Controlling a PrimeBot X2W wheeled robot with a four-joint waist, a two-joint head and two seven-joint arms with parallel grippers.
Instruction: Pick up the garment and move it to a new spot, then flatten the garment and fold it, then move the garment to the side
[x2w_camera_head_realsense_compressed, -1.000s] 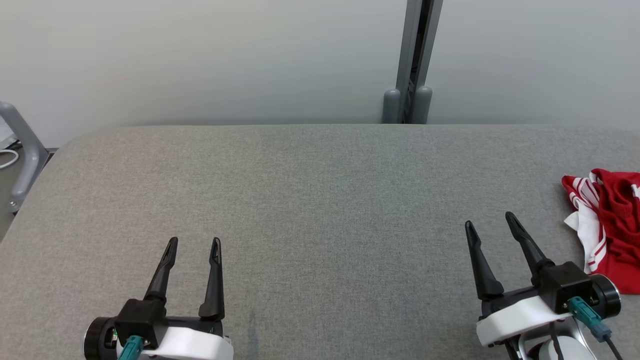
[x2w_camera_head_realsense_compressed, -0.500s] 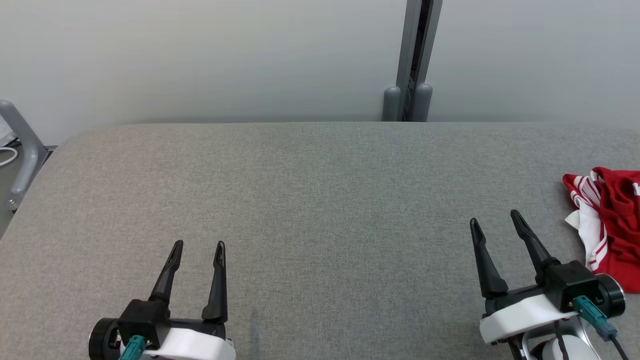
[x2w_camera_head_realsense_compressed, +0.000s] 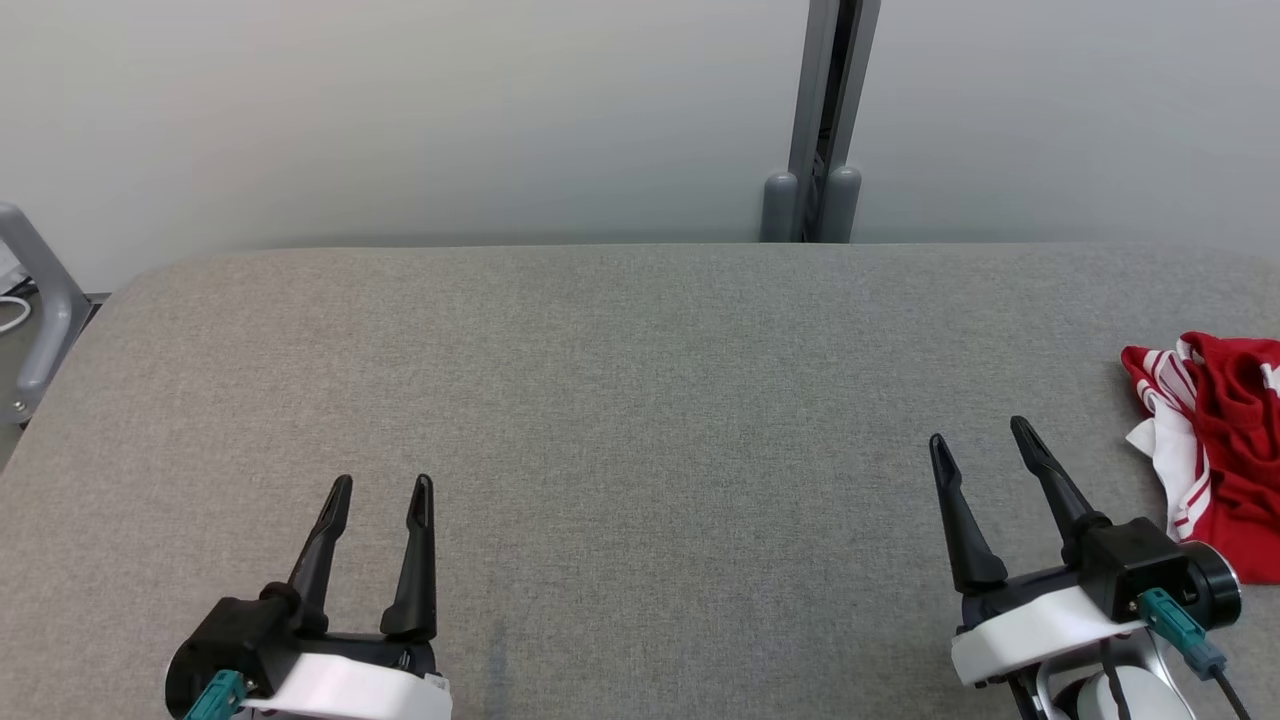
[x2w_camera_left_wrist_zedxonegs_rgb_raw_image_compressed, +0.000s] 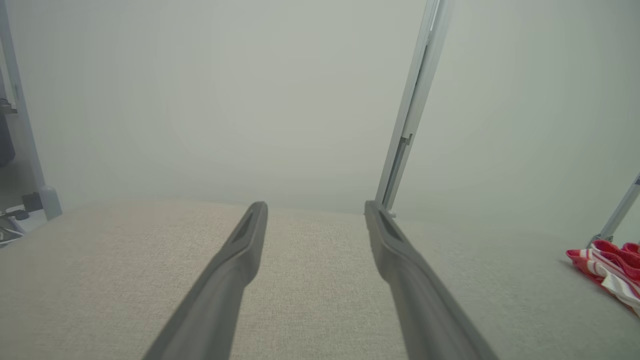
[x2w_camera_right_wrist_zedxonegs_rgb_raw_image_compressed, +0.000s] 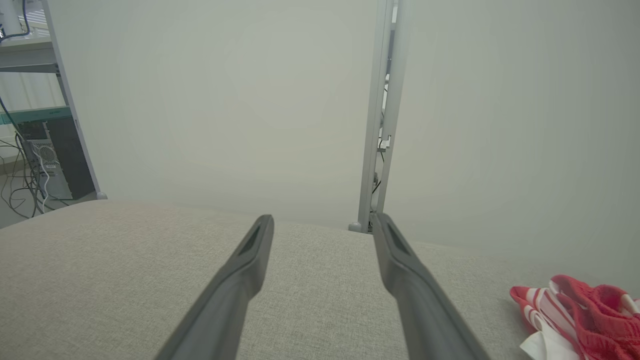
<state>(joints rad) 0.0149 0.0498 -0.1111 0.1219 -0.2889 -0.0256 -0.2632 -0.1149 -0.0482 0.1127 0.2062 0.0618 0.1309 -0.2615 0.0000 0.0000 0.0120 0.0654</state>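
spreading beneath and far ahead of both sets of jaws, a grey table top (x2w_camera_head_realsense_compressed: 640, 400) covered in fine, even woven fabric, with rounded far corners, is the largest thing here. beyond the fingertips, past its far edge, rises a smooth, matte pale wall (x2w_camera_head_realsense_compressed: 400, 120). the wall is split by a slim upright metal post (x2w_camera_head_realsense_compressed: 825, 120) with two rounded grey caps (x2w_camera_head_realsense_compressed: 781, 200) at its foot. the garment (x2w_camera_head_realsense_compressed: 1215, 450) is a crumpled heap of red knit cloth with white stripes and a white patch. it lies on the table just to the outer side of the right gripper (x2w_camera_head_realsense_compressed: 982, 433), level with its fingers (x2w_camera_head_realsense_compressed: 1050, 480) and apart from them. those two long, tapered black fingers stand spread, holding nothing. the left gripper (x2w_camera_head_realsense_compressed: 382, 485), well away from the garment, has the same slender matte fingers, likewise apart and empty above the weave.
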